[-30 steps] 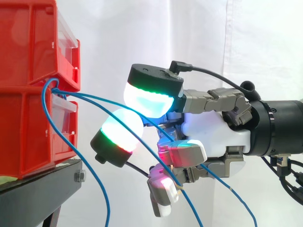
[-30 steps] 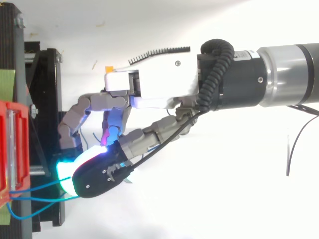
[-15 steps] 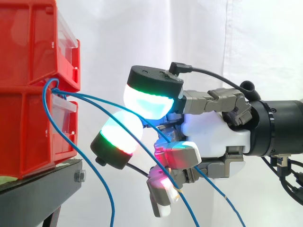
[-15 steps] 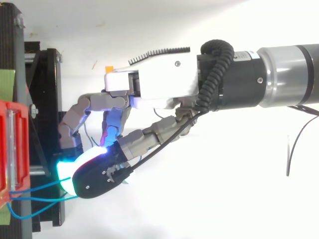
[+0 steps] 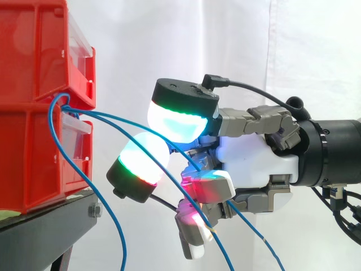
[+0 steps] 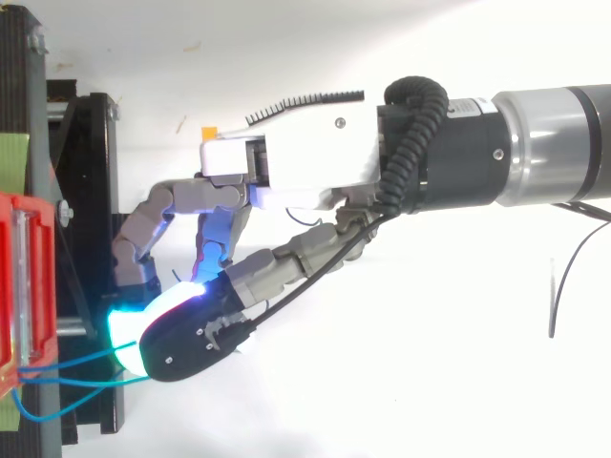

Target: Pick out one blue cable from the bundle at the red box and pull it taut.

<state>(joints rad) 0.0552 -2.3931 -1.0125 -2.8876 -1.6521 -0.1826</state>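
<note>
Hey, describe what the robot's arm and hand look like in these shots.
The hand has a white palm shell and grey, segmented fingers. Its fingertips are thick rounded pads with black caps. The larger ones glow white-cyan with green rims, and the lower ones glow red. Behind the hand sit a black wrist flange and a smooth silver-grey arm.

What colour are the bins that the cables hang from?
The bins are red, clearest in the side view.

A white curtain [image 5: 242, 45] hung behind, with soft folds. A black stand [image 5: 45, 226] stood at the bottom left. From above, the ground [image 6: 382, 401] looked white and bright.
</note>
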